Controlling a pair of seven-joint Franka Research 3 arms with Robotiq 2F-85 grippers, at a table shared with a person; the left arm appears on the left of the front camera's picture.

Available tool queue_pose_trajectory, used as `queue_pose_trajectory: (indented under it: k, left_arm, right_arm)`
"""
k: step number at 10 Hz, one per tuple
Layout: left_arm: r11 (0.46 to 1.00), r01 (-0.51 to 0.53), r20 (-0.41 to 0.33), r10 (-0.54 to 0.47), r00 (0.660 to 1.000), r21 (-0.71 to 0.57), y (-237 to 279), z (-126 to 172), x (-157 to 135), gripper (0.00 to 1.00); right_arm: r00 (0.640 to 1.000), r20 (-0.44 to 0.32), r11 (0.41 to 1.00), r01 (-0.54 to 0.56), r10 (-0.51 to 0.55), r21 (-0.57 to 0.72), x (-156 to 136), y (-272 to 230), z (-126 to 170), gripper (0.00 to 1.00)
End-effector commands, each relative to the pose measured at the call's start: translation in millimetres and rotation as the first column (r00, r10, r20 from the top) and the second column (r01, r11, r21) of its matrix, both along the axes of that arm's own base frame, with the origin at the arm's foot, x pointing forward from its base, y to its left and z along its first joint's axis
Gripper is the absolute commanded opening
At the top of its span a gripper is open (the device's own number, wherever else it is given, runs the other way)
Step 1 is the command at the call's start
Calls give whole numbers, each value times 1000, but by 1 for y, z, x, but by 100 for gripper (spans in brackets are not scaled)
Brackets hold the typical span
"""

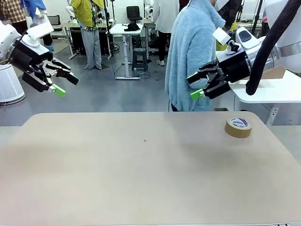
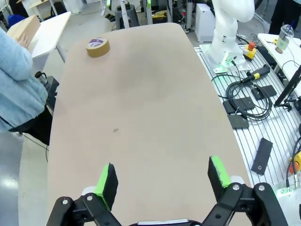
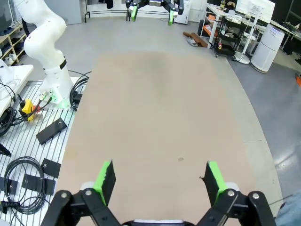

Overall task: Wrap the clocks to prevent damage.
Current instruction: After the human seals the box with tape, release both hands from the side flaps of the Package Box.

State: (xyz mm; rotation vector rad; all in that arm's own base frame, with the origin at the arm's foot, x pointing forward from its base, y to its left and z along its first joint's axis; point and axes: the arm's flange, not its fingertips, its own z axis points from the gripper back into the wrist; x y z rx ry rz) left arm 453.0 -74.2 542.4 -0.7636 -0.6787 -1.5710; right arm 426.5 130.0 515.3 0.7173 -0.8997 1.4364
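Observation:
The bubble-wrap parcel of clocks is out of view. My left gripper [image 1: 67,84] hangs open above the table's far left corner, with nothing between its green pads. In the left wrist view, the left gripper [image 2: 162,176] looks down on bare tabletop. My right gripper [image 1: 193,86] is open in the air above the right part of the table, close to the person's light blue fleece [image 1: 193,52]. Bare table also lies under the right gripper [image 3: 157,176] in its own wrist view.
A brown tape roll [image 1: 238,126] [image 2: 98,46] lies near the tan table's [image 1: 141,174] far right corner. The person stands at the far edge, turned away. A cardboard box [image 2: 23,30] sits on a white side table [image 1: 268,92] to the right.

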Motion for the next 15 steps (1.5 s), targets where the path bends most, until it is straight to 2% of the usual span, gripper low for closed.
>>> queue_pose_trajectory:
  k: [1,2,3,4,5,7,9,11,12,15]
  left_arm:
    - [1000,3,1,-3,1000,-1,0,0,0,100]
    - [1000,3,1,-3,1000,-1,0,0,0,100]
    - [1000,0,0,0,1000,0,0,0,0,100]
    - [991,-101,7,102,995,-91,13,-1,2,100]
    - [972,-179,15,183,983,-155,26,-4,-1,100]
    - [935,-277,31,291,956,-221,48,-11,-2,100]
    - [897,-360,46,383,922,-256,69,-22,-7,100]
    - [871,-403,57,434,899,-280,91,-30,-12,100]
    - [861,-412,66,449,891,-297,98,-31,-12,100]
    - [856,-414,48,449,892,-309,103,-29,-8,100]
  right_arm:
    - [1000,2,1000,-3,3,11,0,1,0,100]
    - [1000,0,1000,0,0,0,0,0,0,100]
    - [992,29,992,124,-125,24,8,-13,-5,100]
    - [968,19,964,249,-252,92,12,-32,-7,100]
    - [944,-2,931,326,-331,166,9,-53,-8,100]
    - [899,-70,855,433,-432,285,-1,-84,-7,100]
    - [890,-113,829,453,-441,328,-21,-104,-10,100]
    - [931,-126,867,364,-342,340,-43,-111,-6,100]
    - [950,-135,887,311,-281,343,-50,-112,-5,100]
    - [967,-124,914,250,-221,319,-51,-112,-4,100]
